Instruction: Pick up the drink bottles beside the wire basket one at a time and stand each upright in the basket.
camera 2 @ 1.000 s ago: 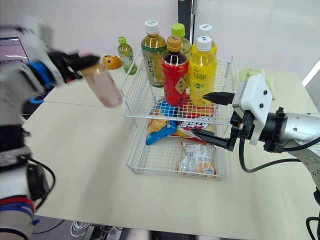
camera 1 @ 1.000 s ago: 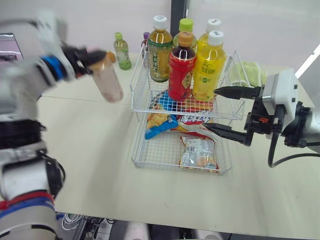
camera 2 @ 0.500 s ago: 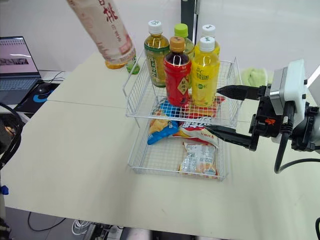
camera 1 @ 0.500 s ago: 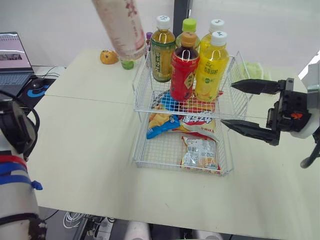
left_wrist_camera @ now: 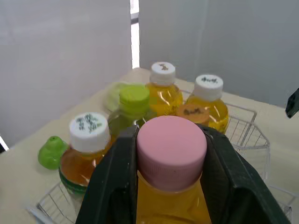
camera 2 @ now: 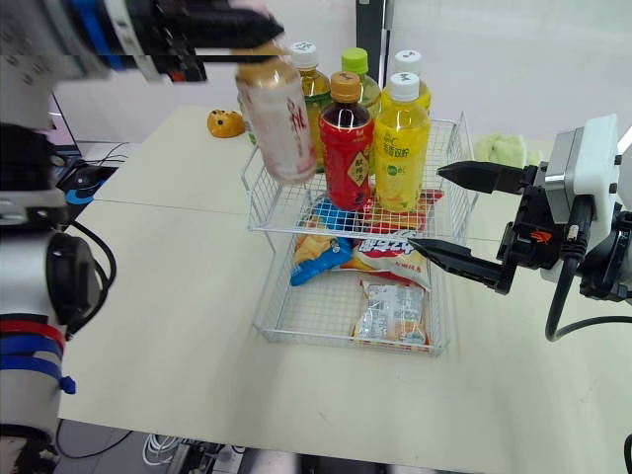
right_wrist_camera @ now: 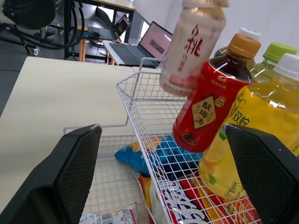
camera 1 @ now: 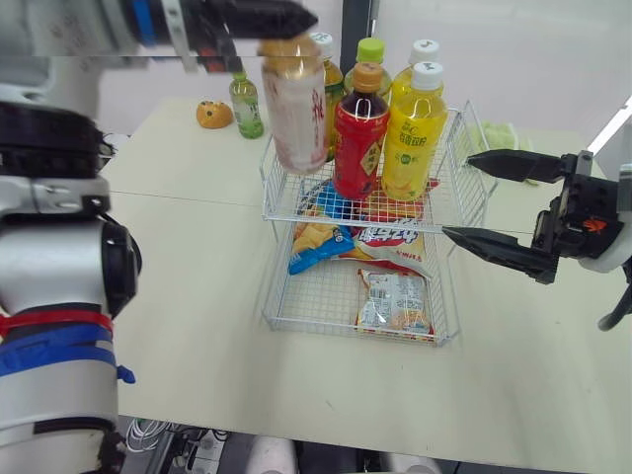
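My left gripper (camera 1: 289, 30) is shut on the pink cap of a pale pink drink bottle (camera 1: 294, 114). The bottle hangs nearly upright over the front left corner of the wire basket's upper tier (camera 1: 269, 168), its base about level with the rim. In the left wrist view both black fingers (left_wrist_camera: 114, 186) clamp the cap. Red (camera 1: 358, 133), yellow (camera 1: 413, 123) and green-tea (camera 1: 331, 84) bottles stand upright in that tier. One small green bottle (camera 1: 244, 104) stands on the table, behind and left of the basket. My right gripper (camera 1: 457, 197) is open, just right of the basket.
Snack packets (camera 1: 393, 301) lie in the basket's lower tier. An orange toy (camera 1: 209, 114) sits near the small green bottle. A green cloth (camera 1: 499, 138) lies behind the basket's right side. A laptop (right_wrist_camera: 156, 44) is off to the left on another desk.
The left arm swung the pink bottle from low left of the basket, up high and tilted, then down upright over the upper tier's front left corner. The right gripper stayed nearly still.
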